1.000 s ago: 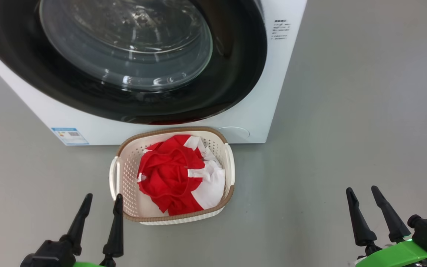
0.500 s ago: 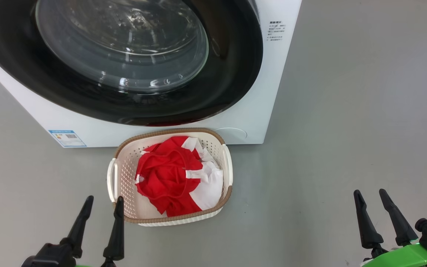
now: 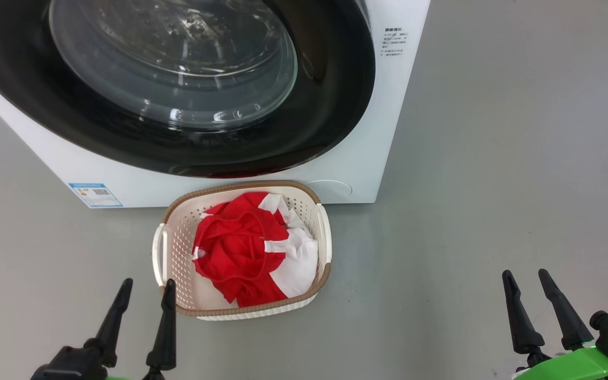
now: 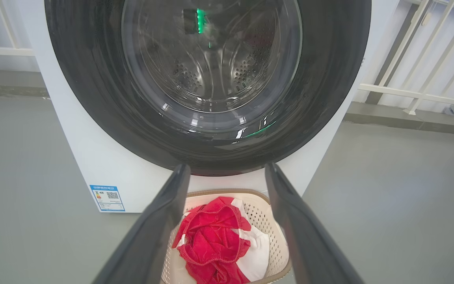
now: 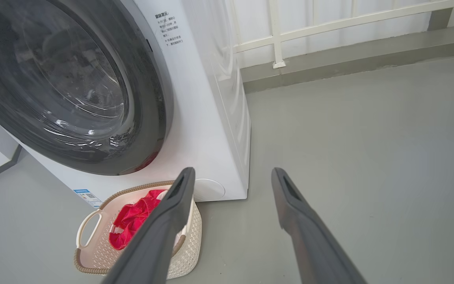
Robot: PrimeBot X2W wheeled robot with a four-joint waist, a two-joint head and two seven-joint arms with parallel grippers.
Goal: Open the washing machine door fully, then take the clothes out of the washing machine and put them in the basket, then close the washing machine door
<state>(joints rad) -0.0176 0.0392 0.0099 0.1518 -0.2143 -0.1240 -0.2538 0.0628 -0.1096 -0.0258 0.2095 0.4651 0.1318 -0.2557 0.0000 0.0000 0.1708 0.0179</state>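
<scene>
**Floor**: grey and smooth. Everything listed below is carried on it.

**Washing machine**: a white front-loader, placed at the far left of the scene. A perforated steel drum is seen through the window in the left wrist view.

**Washing machine door**: round, with a wide glossy black rim and bulging clear glass at the centre. It is seen lying flush against the machine's front, closed.

**Basket**: cream perforated plastic with a brown woven-look rim and side handles. It is set on the floor just in front of the machine, below the door's lower edge.

**Clothes**: a bright red bundle with white pieces on its right. It is contained in the basket and is touched by neither claw.

**Left claw**: its fingers are spread wide and nothing is gripped. It is held at the basket's near left corner. Contact with the rim cannot be told.

**Right claw**: its fingers are spread wide and nothing is gripped. It is held over bare floor at the near right, well apart from the basket.

**Label**: small and blue, fixed low on the machine's front, left of the basket.
</scene>
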